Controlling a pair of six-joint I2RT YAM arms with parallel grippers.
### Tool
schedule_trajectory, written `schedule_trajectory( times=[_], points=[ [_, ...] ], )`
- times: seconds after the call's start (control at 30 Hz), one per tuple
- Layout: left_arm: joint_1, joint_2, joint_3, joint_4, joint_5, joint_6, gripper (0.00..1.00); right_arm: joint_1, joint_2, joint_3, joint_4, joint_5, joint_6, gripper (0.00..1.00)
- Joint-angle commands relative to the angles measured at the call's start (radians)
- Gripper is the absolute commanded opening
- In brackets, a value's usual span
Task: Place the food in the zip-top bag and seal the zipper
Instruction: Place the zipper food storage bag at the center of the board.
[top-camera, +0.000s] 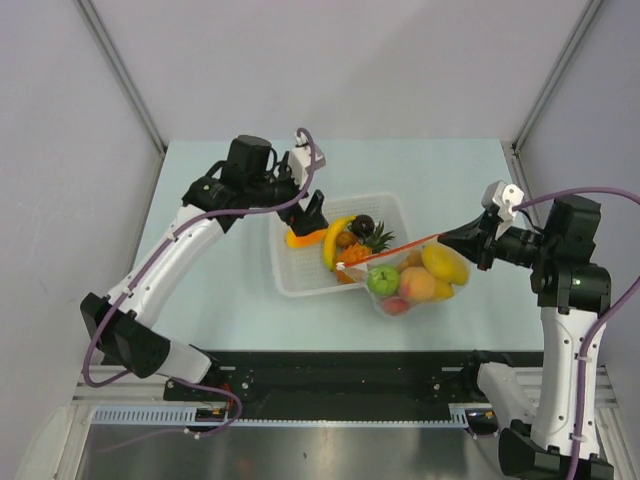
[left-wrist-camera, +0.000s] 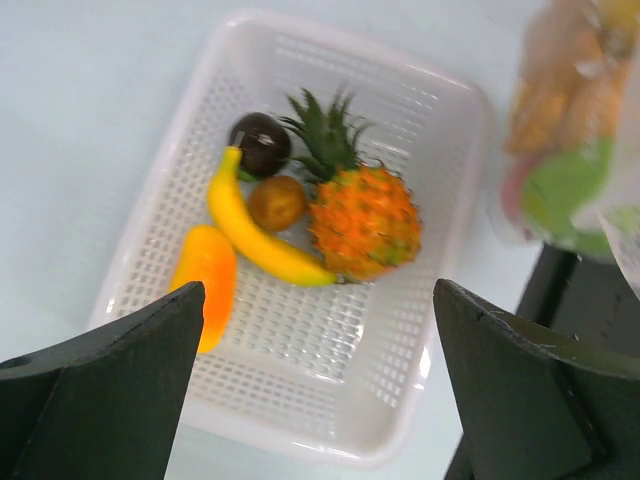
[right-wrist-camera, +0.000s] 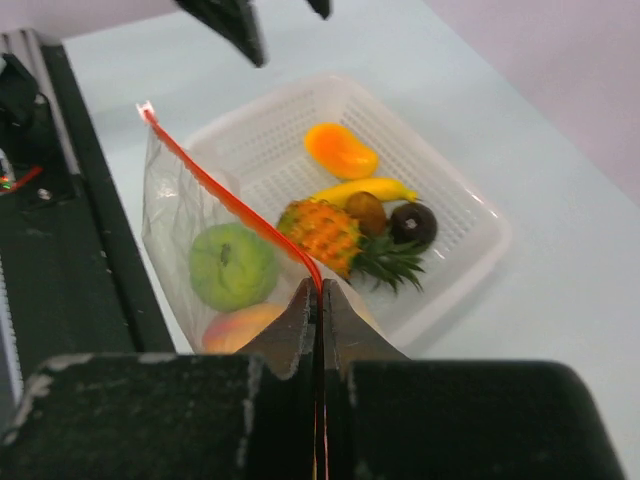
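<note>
Bag: the clear, crinkly zip-top plastic bag (top-camera: 415, 285) hangs in the air from the right gripper, at four o'clock of the white perforated plastic basket (top-camera: 285, 280).
Zipper: the thin red-orange closure strip (top-camera: 400, 247) runs taut from the basket's edge up to the bag's two-o'clock end, and the mouth is sealed.
Food bagged: a green round toy fruit (right-wrist-camera: 232, 265), a peach-coloured one (right-wrist-camera: 245, 325) and a yellow mango-shaped one (top-camera: 443, 264) show through the film.
Food left: in the basket lie a yellow plastic banana (left-wrist-camera: 255, 235), an orange toy pineapple with a green crown (left-wrist-camera: 362, 222), an orange oblong fruit (left-wrist-camera: 207, 280), a dark purple round fruit (left-wrist-camera: 260, 143) and a small brown one (left-wrist-camera: 277, 202).
Handling, bag: likely thin, soft and slippery, and it sags wherever nothing holds it. The stiffer strip is the sound place to hold.
Handling, food: probably light, hard and smooth, so apt to roll or squirt out of a pinch. The banana is best taken across its middle, the pineapple across its body.
Left gripper (left-wrist-camera: 318, 300): it hangs over the basket's ten-o'clock rim with fingers spread wide, holding and touching nothing.
Right gripper (right-wrist-camera: 320, 295): its fingers are pressed together, pinching the closure strip at its three-o'clock end and holding the bag up.
Risk: the bag's weight may drag the strip out of that pinch.
</note>
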Motion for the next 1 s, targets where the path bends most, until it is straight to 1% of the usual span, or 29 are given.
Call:
schedule_trajectory(
  times=[0.0,0.03,0.07,0.1,0.13,0.17,0.27,0.37,0.4,0.43,0.5,0.53,0.6,0.63,0.67,0.7,0.8,0.83,0.93,0.97],
  points=[
    [0.041,0.010,0.035,0.121,-0.054,-0.129,1.00,0.102,-0.039,-0.044,0.104,-0.058,0.160,0.00],
    [0.046,0.012,0.032,0.124,-0.056,-0.132,1.00,0.133,-0.047,-0.061,0.158,-0.026,0.194,0.00],
    [0.051,0.012,0.029,0.121,-0.057,-0.135,1.00,0.214,-0.051,-0.080,0.173,-0.009,0.231,0.00],
    [0.058,0.012,0.021,0.121,-0.056,-0.142,1.00,0.250,-0.057,-0.090,0.184,0.015,0.247,0.00],
    [0.060,0.006,0.015,0.121,-0.056,-0.146,1.00,0.282,-0.061,-0.100,0.251,0.088,0.285,0.00],
    [0.060,0.001,0.006,0.129,-0.056,-0.150,1.00,0.311,-0.056,-0.107,0.281,0.115,0.364,0.00],
    [0.067,-0.016,-0.021,0.135,-0.054,-0.147,1.00,0.314,-0.012,-0.061,0.336,0.134,0.432,0.00],
    [0.072,-0.027,-0.036,0.138,-0.051,-0.133,1.00,0.278,0.056,0.045,0.388,0.132,0.504,0.00],
    [0.074,-0.028,-0.039,0.139,-0.050,-0.132,1.00,0.256,0.073,0.068,0.407,0.129,0.565,0.00],
    [0.074,-0.028,-0.039,0.141,-0.048,-0.130,1.00,0.215,0.109,0.108,0.443,0.131,0.589,0.00],
    [0.077,-0.022,-0.033,0.149,-0.037,-0.121,1.00,0.160,0.151,0.142,0.463,0.143,0.622,0.00],
    [0.077,-0.018,-0.028,0.153,-0.034,-0.119,1.00,0.109,0.203,0.169,0.477,0.164,0.626,0.00],
    [0.077,-0.001,-0.008,0.155,-0.027,-0.119,1.00,0.060,0.255,0.201,0.508,0.199,0.650,0.00],
    [0.078,0.007,-0.001,0.153,-0.022,-0.119,1.00,0.002,0.278,0.230,0.528,0.204,0.653,0.00],
    [0.081,0.013,0.016,0.152,-0.011,-0.116,1.00,-0.017,0.324,0.246,0.537,0.213,0.653,0.00],
    [0.084,0.022,0.022,0.153,-0.001,-0.116,1.00,-0.032,0.343,0.260,0.546,0.241,0.647,0.00],
    [0.090,0.035,0.032,0.164,0.015,-0.110,1.00,-0.080,0.409,0.275,0.603,0.273,0.555,0.00],
    [0.095,0.039,0.035,0.168,0.018,-0.107,1.00,-0.093,0.432,0.275,0.618,0.281,0.494,0.00],
    [0.100,0.061,0.048,0.167,0.029,-0.107,1.00,-0.113,0.545,0.303,0.671,0.319,0.407,0.00],
    [0.101,0.065,0.058,0.164,0.032,-0.106,1.00,-0.129,0.577,0.335,0.684,0.330,0.396,0.00]
  ],
)
